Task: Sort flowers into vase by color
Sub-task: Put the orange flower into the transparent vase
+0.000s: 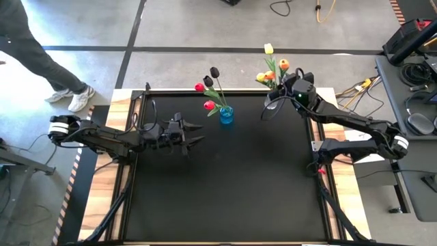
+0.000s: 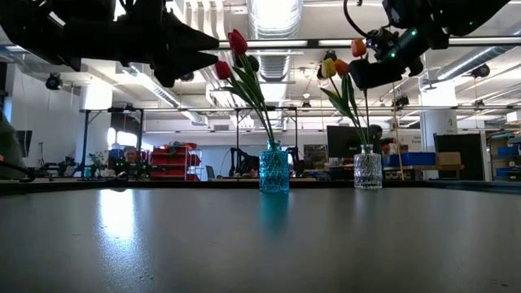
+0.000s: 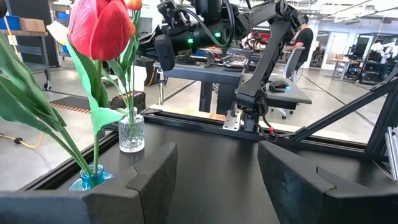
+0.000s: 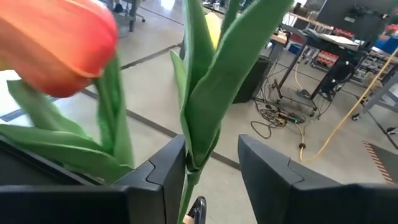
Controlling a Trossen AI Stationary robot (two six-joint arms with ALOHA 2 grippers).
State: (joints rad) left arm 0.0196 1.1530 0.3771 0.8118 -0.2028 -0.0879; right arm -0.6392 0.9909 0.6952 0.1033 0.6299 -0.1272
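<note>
The flowers stand in two vases near the far edge of the table (image 1: 225, 198). The blue vase (image 1: 226, 115) sits near the middle of that edge and holds red and near-black flowers (image 1: 209, 89), stems rising upright and leaning slightly left of the vase in the low view. The clear vase (image 2: 367, 171) stands toward the far right corner and holds yellow and orange flowers (image 1: 274, 70), also upright, heads fanned out at the top.

The right gripper (image 1: 283, 87) is at the heads of the yellow and orange bunch; its fingers are apart, with a green stem and leaf (image 4: 202, 93) rising between them. The left gripper (image 1: 196, 134) hovers just left of the blue vase, jaws apart and holding nothing.

The table has a black mat with pale wooden borders. Beyond it lie a grey concrete floor, cables, desks, and a person's legs (image 1: 41, 55) at the far left.
</note>
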